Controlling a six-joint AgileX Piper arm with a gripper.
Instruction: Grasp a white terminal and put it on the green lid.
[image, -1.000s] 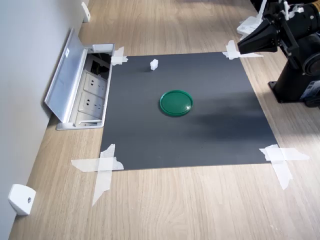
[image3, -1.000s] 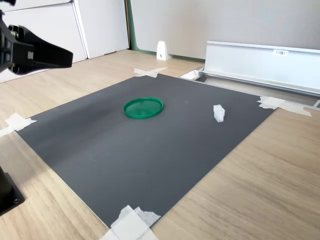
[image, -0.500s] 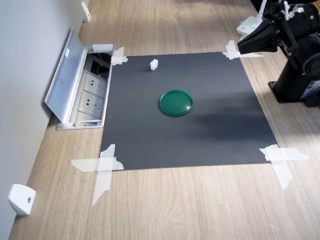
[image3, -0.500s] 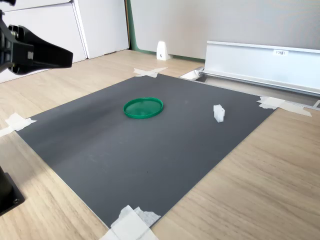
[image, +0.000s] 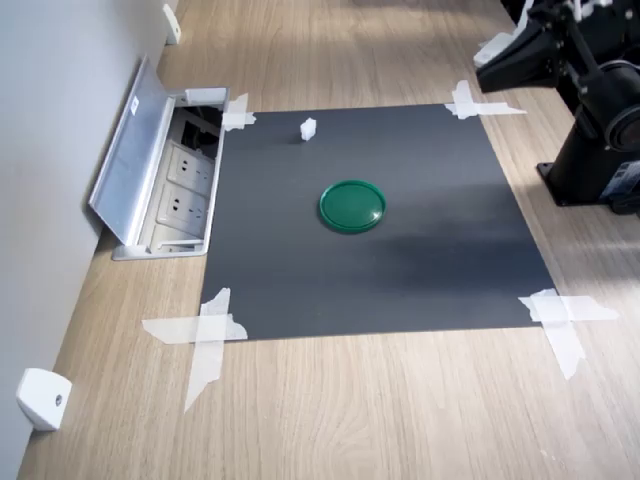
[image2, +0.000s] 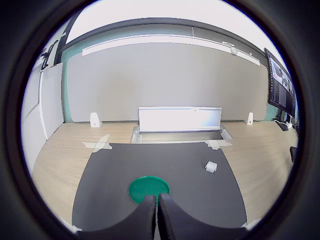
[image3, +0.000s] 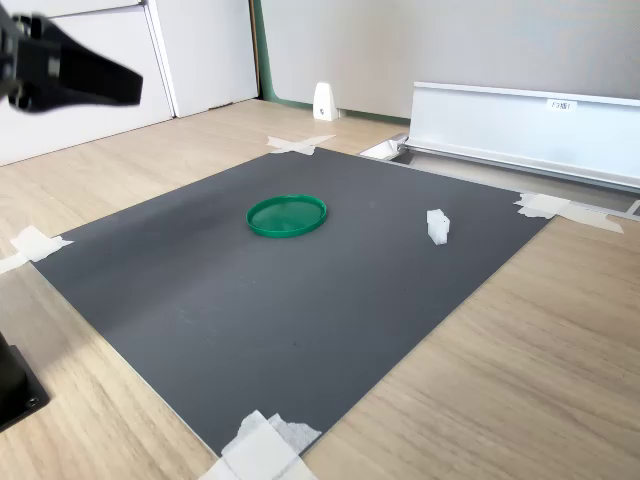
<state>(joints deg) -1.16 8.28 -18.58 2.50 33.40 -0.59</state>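
Note:
The green lid (image: 352, 205) (image3: 287, 215) (image2: 148, 189) lies flat near the middle of the dark mat (image: 400, 270). The white terminal (image: 308, 128) (image3: 437, 226) (image2: 211, 167) stands alone on the mat near its edge by the open socket box. My gripper (image: 481, 80) (image3: 134, 84) (image2: 156, 202) hovers high over the mat's side nearest the arm's base, far from both objects, its black fingers pressed together with nothing between them. In the wrist view the fingertips overlap the lid's near rim.
An open metal floor socket box (image: 165, 180) (image3: 520, 125) with a raised cover borders the mat. White tape strips (image: 205, 335) hold the mat's corners. A white wedge piece (image: 42, 398) sits by the wall. The arm's black base (image: 595, 165) stands on the first exterior view's right.
The gripper has risen a little in both exterior views. The lid and the terminal have not moved.

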